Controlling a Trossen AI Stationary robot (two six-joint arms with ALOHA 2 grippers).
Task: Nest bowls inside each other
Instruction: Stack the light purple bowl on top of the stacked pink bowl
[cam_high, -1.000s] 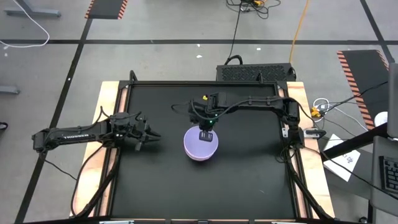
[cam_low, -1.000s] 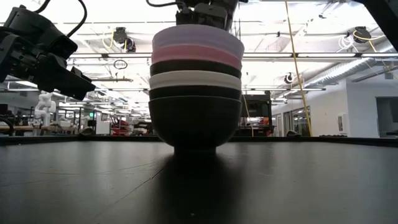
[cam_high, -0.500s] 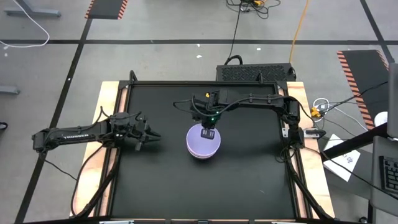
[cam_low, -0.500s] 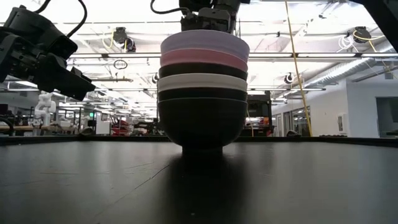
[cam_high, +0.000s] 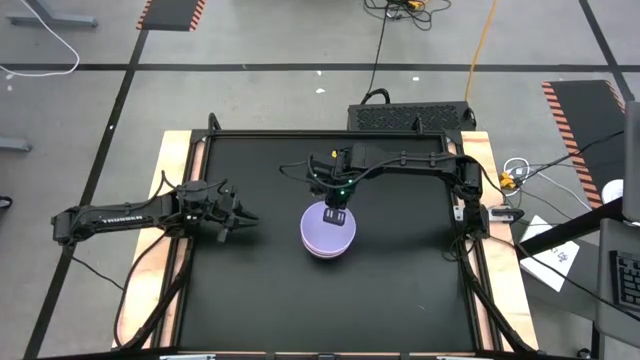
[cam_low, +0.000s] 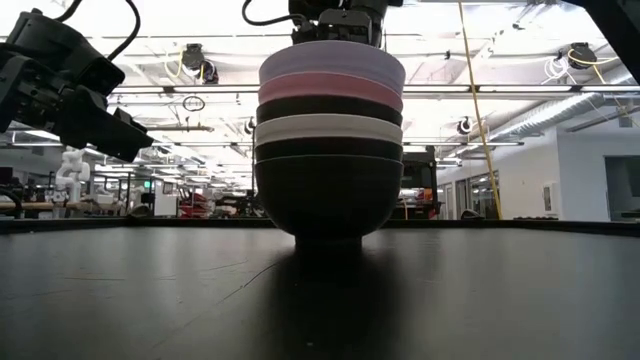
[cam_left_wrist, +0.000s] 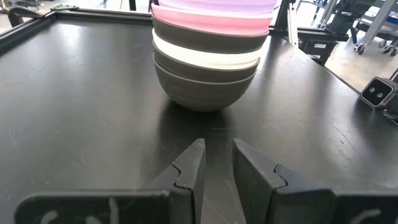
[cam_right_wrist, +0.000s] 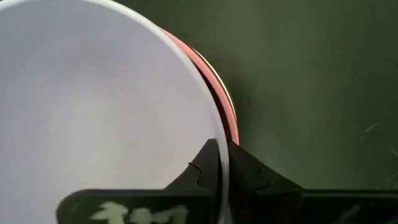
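Right gripper (cam_high: 336, 213) sits just above frame centre in the high view, pinched on the rim of the lavender bowl (cam_high: 327, 232); the right wrist view shows its fingertips (cam_right_wrist: 219, 163) straddling that rim, one inside, one outside, narrow gap, so holding the bowl's edge. Lavender bowl tops the stack (cam_low: 329, 140), centre frame in the low view: pink bowl (cam_low: 331, 92) under it, then a black one, white bowl (cam_low: 329, 127), and black at the bottom; how many black bowls are buried in there is hard to tell from these angles. Stack stands on the black table (cam_high: 260, 290), slightly right of the mat's middle in the high view. Left gripper (cam_high: 238, 221) waits at left-centre of the high view, well apart from the stack, fingers (cam_left_wrist: 190, 169) nearly together and empty. Nesting looks essentially done; what's left is probably letting go and pulling up. Risks: if the grip drags sideways while clamped, the whole stack could slide or tip, since it rests on one small foot. Lifting before the fingers open would pull the lavender bowl back out, maybe the pink with it. Top bowl may be sitting slightly off-centre, so a rough release could leave it cocked.
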